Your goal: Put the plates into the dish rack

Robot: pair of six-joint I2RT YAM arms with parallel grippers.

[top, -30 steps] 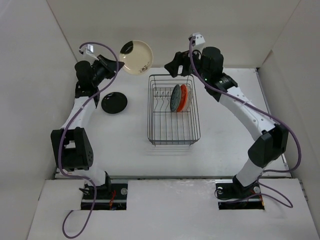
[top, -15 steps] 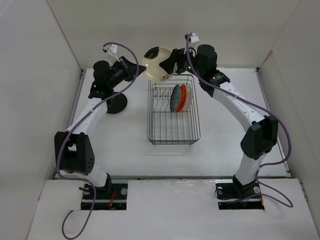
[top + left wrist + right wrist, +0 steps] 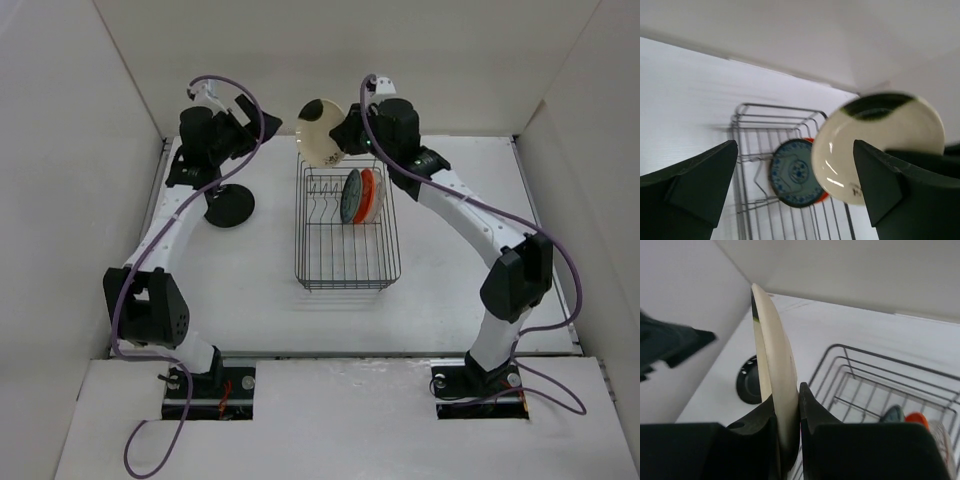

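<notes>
At the far left the left arm (image 3: pixel 165 235) reaches up toward the back wall. Its jaws stand wide open with nothing between them. In the left wrist view the two dark fingers (image 3: pixel 690 187) sit well apart at either side of the frame. Just beside that arm, the black plate (image 3: pixel 228 206) lies flat on the white counter (image 3: pixel 250 290), left of the rack and apart from it. Further right, the cream plate (image 3: pixel 322 133) is held in the air on edge, with a dark patch on its rim. It is near the far left corner of the dish rack (image 3: pixel 347 270) and touches no wire that can be seen. The rack stands on the counter at the middle, with its near half bare wire. In its far half the teal patterned plate (image 3: pixel 351 196) stands upright between the prongs, and the orange plate (image 3: pixel 369 194) stands upright just beside it on the right. From the right, the right arm (image 3: pixel 470 215) stretches over the rack's far end. Its jaws are closed on the cream plate's right edge, and the right wrist view shows a finger pressed against each face of the plate.
</notes>
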